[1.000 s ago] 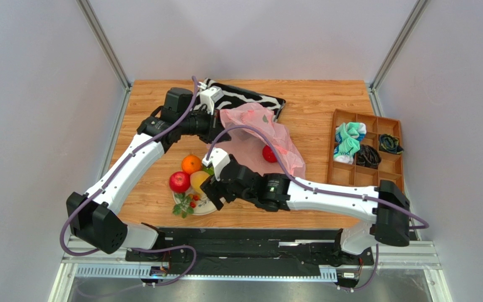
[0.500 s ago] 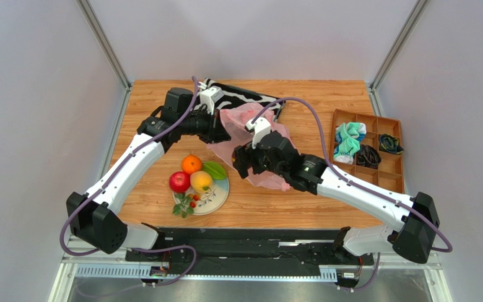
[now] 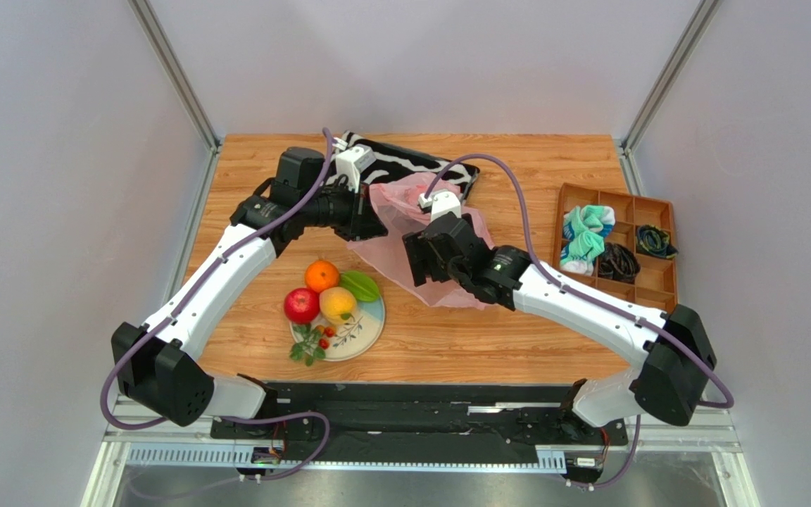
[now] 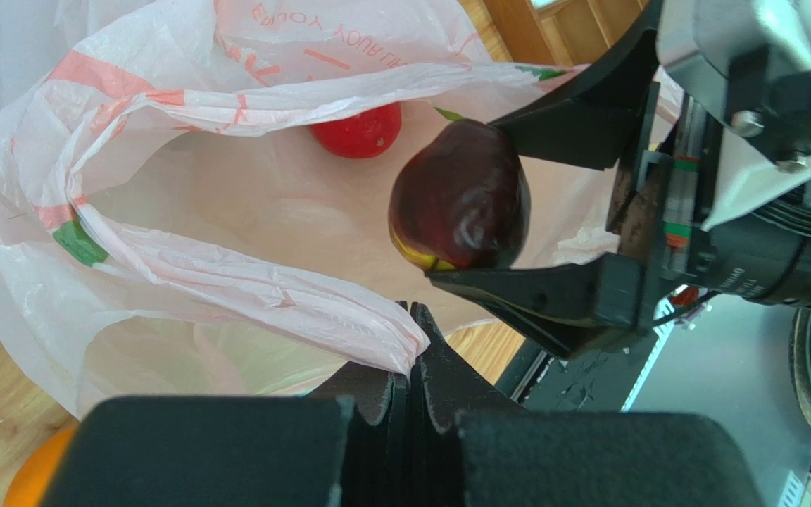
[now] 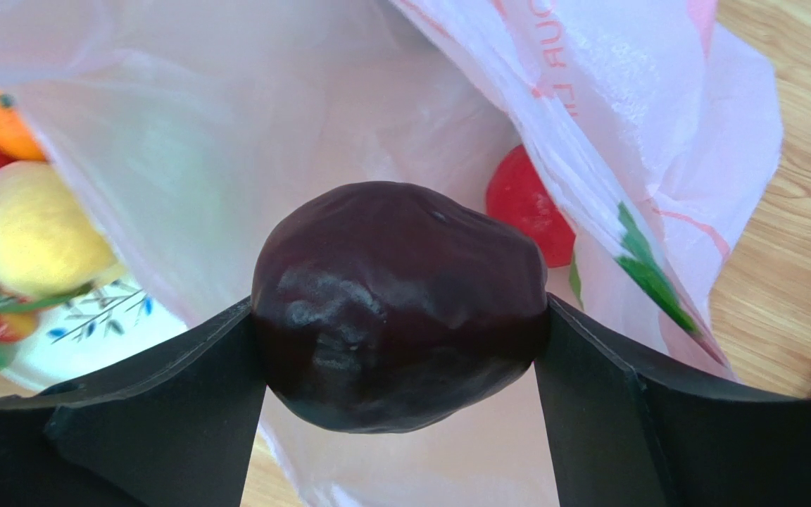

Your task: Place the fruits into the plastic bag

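Sitting nearest on the wooden surface [image 3: 547, 180]: a round plate [image 3: 365, 330] carrying red apple [image 3: 301, 305], yellow-orange fruit [image 3: 337, 304], green ridged fruit [image 3: 361, 285] and berry sprig [image 3: 310, 344], with an orange [image 3: 322, 276] just beside them at the far edge. Farther in, clamping a dark maroon fruit [image 5: 399, 306] between both fingers of the right claw [image 4: 481, 199], at the open mouth of the pink plastic bag [image 4: 219, 201]. Pinching the bag's rim tight in the closed left claw [image 4: 412, 336], holding that edge raised. Deeper inside the bag, lying on the film: a red fruit [image 4: 357, 132]. Behind the bag, touching it: zebra-striped pouch [image 3: 410, 167]. Well apart at right: brown compartment tray [image 3: 615, 192].
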{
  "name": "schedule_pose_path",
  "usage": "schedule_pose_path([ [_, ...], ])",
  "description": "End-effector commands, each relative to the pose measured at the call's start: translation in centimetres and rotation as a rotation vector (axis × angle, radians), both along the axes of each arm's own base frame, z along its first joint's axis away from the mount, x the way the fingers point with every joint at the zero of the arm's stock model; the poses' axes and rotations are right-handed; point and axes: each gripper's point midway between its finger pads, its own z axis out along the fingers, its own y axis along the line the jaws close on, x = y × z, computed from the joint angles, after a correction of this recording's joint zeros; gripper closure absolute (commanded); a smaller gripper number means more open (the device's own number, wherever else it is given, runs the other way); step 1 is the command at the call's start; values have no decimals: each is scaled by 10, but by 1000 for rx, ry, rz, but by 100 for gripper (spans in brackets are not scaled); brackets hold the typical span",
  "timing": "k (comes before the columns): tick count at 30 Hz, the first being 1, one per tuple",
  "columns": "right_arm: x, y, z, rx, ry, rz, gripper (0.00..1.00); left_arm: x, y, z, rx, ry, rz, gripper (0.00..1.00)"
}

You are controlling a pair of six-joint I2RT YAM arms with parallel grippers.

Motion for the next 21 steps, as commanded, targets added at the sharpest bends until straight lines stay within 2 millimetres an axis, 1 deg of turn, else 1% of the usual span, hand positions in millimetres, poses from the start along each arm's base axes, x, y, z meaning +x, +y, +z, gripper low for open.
schedule_pose_path([
  [1,23,2,18,-2,-81,-92,56,-6,-1,13,-15,-41,-13,100],
  [2,27,4,18,-5,-87,-102,56,-6,-1,14,-16,-41,-14,100],
  [3,32,4,11,-26,-90,-119,56,-6,-1,13,-15,-42,-14,100],
  [5,38,6,8,-39,-99,-137,56,-6,-2,14,-16,-43,-16,100],
  [6,42,10,10,-32,-109,-140,56,-6,-1,13,-14,-41,-15,100],
  [7,44,13,3,-41,-101,-140,56,-7,-2,14,-16,-44,-17,100],
  [9,48,23,1,-17,-101,-121,56,-6,-2,13,-14,-41,-17,100],
  [10,49,27,-4,-21,-93,-114,56,-7,-2,13,-14,-39,-18,100],
  [13,55,38,-10,-20,-90,-99,56,-6,-3,12,-13,-41,-19,100],
  [16,63,39,-13,-40,-95,-112,55,-6,-3,13,-14,-42,-19,100],
  [21,77,29,-32,-63,-73,-153,55,-7,-2,14,-13,-45,-20,100],
])
